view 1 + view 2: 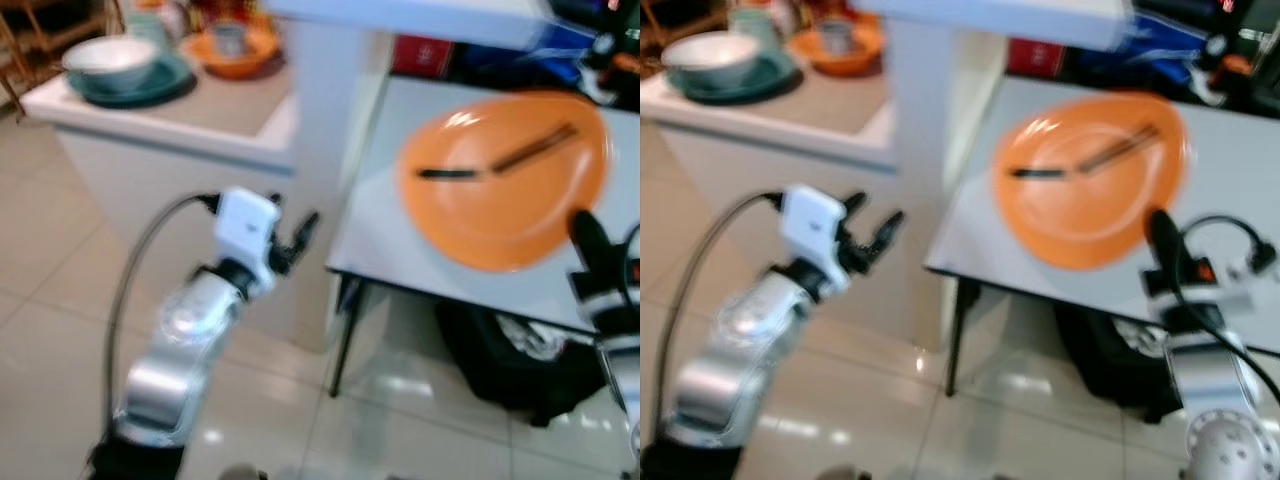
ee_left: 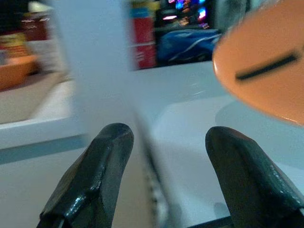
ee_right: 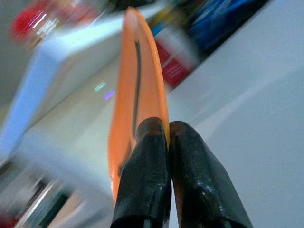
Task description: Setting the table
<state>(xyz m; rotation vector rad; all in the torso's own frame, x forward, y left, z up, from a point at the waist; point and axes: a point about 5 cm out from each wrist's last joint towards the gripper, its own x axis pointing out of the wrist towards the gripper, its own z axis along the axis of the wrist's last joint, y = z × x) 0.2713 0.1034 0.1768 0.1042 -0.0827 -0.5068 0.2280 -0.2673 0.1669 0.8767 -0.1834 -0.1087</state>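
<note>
Two desks stand before us: on the left desk [image 1: 200,110] we see a white bowl [image 1: 108,58] on a teal plate [image 1: 150,85] and an orange bowl [image 1: 235,50] behind it, well apart from our arms. Our left tool [image 1: 295,240] hangs between the desks with its fingers [image 2: 95,175] spread wide and holding nothing. Over the white right desk [image 1: 400,240] our right tool [image 1: 590,240] is pinched tight on the near rim of the orange plate [image 1: 505,180], which is tilted up on edge in the right wrist view and bears dark streaks [image 1: 535,148] on its face.
</note>
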